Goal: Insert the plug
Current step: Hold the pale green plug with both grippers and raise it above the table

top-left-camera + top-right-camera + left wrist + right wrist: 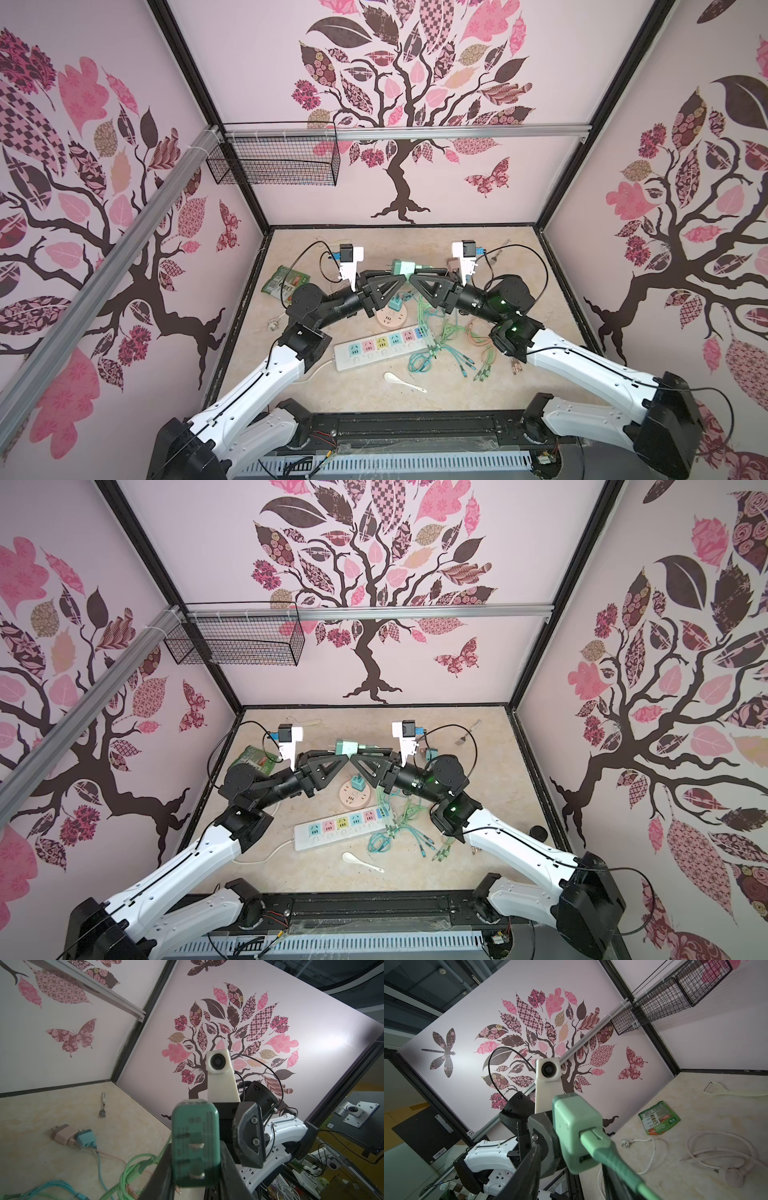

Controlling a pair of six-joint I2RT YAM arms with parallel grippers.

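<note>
Left jaws grip plug [195, 1142]; right jaws straddle its cable [609, 1152].

- Strip [382, 349] lies mid-bench [365, 399].
- Spoon [403, 381] lies just near of the strip; round socket [386, 322] lies just far of it.
- Cables [417, 361] sprawl at the strip's right end.
- Packet [284, 282] lies far left, fork [467, 732] far right.
- Basket [274, 162] hangs on the far wall, left.

Two arms, same build: white shells on the long links of left arm [266, 370] and right arm [582, 361], black joint housings, black blocks at the lower frame corners. A thin black cable [489, 1068] loops off each wrist. One white camera bracket [221, 1084] per wrist, round black lens. The fingers [384, 286] are black triangular trusses, with two silver screws [254, 1120] in a tip. Green lights [515, 328] on right arm's joints, right of centre.
</note>
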